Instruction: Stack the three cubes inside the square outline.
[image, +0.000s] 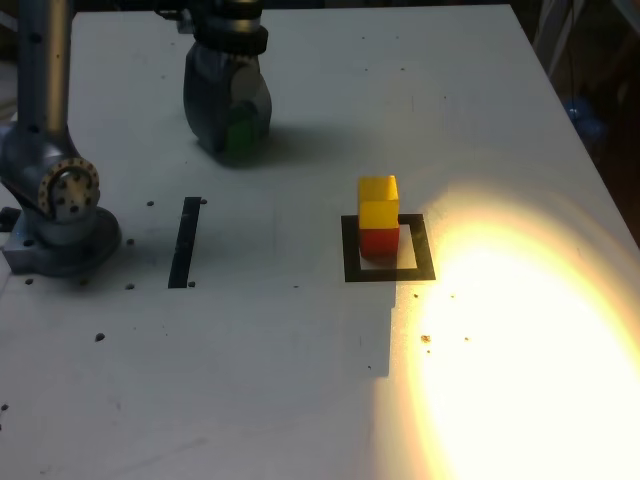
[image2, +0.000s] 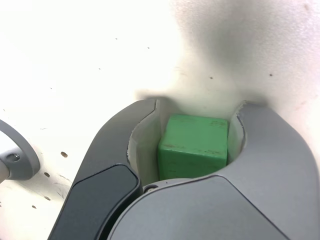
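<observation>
One green cube is being flanked on both sides by the jaws of the grey gripper; whether it is being grasped cannot be told. One yellow cube is being supported by one red cube within the black-bordered square outline, well apart from the jaws, toward the exterior view's right.

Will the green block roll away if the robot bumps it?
Probably not: the green block has flat sides, so it should slide rather than roll. It looks solid and stiff, so it likely won't squash. Its smooth, slightly shiny faces might be a bit slippery.
</observation>
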